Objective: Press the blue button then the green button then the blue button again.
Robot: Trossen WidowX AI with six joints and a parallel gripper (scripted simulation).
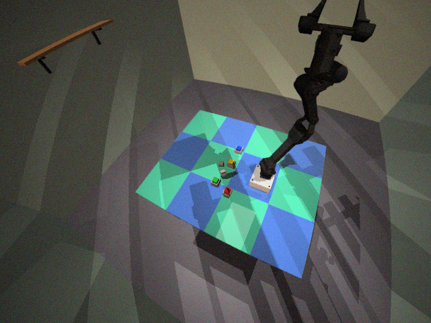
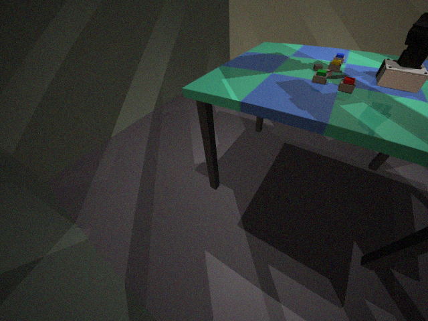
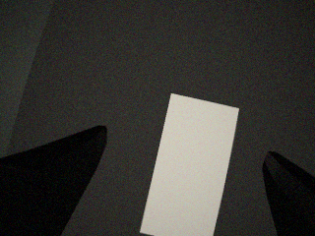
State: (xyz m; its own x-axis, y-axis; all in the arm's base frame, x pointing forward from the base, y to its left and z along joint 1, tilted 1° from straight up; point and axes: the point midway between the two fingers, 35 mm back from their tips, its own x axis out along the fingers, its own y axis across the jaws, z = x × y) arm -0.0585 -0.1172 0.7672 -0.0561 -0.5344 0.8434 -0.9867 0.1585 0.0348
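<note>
So the arm is stretched way up toward the upper right of the top view, rising from its pale base block just right of centre on the checkered blue-and-green table. The gripper sits at the very top edge of that frame, high above everything, with its fingers spread wide and nothing between them. In the wrist view the two dark fingers poke in from the lower left and lower right corners, and between them is only a dim grey surface with a pale rectangle on it.

The blue button is near the middle of the top view, slightly above and left of the base block. The green button is lower and further left, with the red button just beside it to the lower right. The yellow button sits between blue and green, and two small brownish blocks are close to it on its left. None of them are touching the gripper.

A wooden shelf hangs in the upper left.
</note>
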